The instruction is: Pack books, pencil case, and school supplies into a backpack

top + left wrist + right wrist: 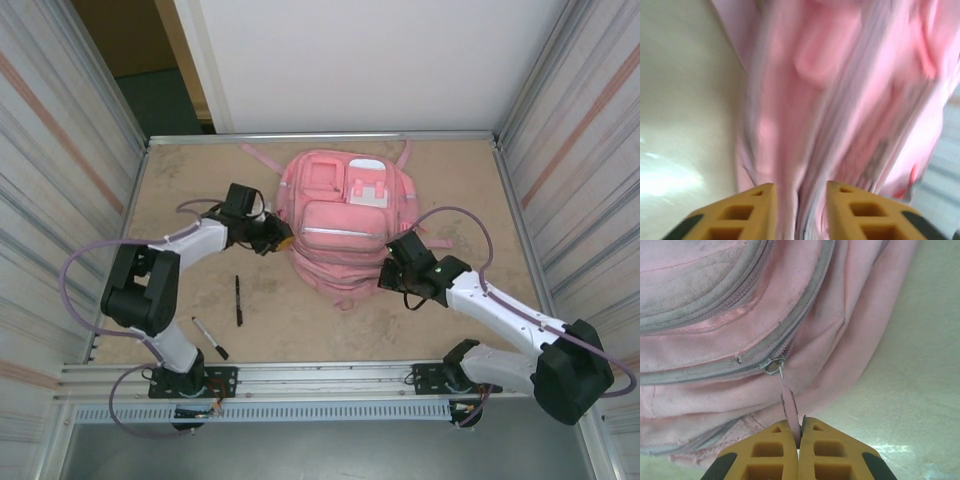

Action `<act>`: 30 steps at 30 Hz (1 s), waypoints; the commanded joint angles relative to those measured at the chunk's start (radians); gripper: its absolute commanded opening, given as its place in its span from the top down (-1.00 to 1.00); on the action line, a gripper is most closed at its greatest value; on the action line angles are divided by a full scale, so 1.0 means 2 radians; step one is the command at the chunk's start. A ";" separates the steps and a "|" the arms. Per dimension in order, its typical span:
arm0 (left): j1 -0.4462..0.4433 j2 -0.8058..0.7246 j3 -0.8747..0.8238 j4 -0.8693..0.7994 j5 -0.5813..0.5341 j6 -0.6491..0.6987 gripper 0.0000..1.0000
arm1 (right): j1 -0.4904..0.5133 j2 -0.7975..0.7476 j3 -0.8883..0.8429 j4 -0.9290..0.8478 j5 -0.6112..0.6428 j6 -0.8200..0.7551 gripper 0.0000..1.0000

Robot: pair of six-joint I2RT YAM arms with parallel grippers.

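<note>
Handling of the backpack point(335, 215): the soft, floppy fabric is judged light and yielding. It is likely to sag and slide when pulled, so hold is best taken at a zip pull or a gathered fold, with the body steadied from the other side.
Backpack's place: laid flat on the table point(190, 180), between the two grippers and touched by both.
Zip pull tab point(789, 402): a thin pink strip hung from the metal slider point(773, 365), just ahead of the right fingertips. It is judged easily slipped if tugged askew.
Right gripper point(799, 429): clamped tight on the pull tab's end.
Left gripper point(800, 200): jaws set narrowly apart with pink fabric running between them; whether it is pinched cannot be told.
Black pens point(238, 300): two, lying loose behind the left gripper toward its base, well apart from the backpack; the white-tipped pen point(210, 338) lies nearest the base.
Hard to make out: the left wrist view is smeared by blur. The backpack's inside is hidden behind fabric, so its contents cannot be judged.
</note>
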State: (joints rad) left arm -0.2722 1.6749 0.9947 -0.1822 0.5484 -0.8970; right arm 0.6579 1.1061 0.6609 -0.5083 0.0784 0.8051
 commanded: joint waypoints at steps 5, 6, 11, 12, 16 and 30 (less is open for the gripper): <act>-0.034 -0.097 -0.021 -0.049 -0.117 0.007 -0.05 | 0.074 0.044 0.030 0.046 -0.035 -0.003 1.00; -0.048 -0.111 -0.032 -0.052 -0.134 0.001 -0.08 | 0.083 0.052 0.036 0.056 -0.037 -0.004 1.00; -0.137 -0.161 -0.074 -0.042 -0.224 -0.072 -0.15 | 0.118 0.103 0.064 0.106 -0.051 -0.009 1.00; -0.158 -0.162 -0.075 -0.037 -0.244 -0.082 -0.16 | 0.126 0.113 0.067 0.117 -0.052 -0.011 1.00; -0.213 -0.146 -0.086 -0.030 -0.324 -0.176 -0.32 | 0.154 0.146 0.078 0.157 -0.062 -0.021 1.00; -0.150 -0.081 -0.128 0.050 -0.309 -0.162 0.86 | 0.168 0.125 0.059 0.074 0.015 -0.009 1.00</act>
State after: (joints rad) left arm -0.6388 1.5215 0.7822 -0.0826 -0.0319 -1.2644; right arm 0.9943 1.4212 0.7925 -0.2306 0.0441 0.7990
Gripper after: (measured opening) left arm 0.110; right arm 0.048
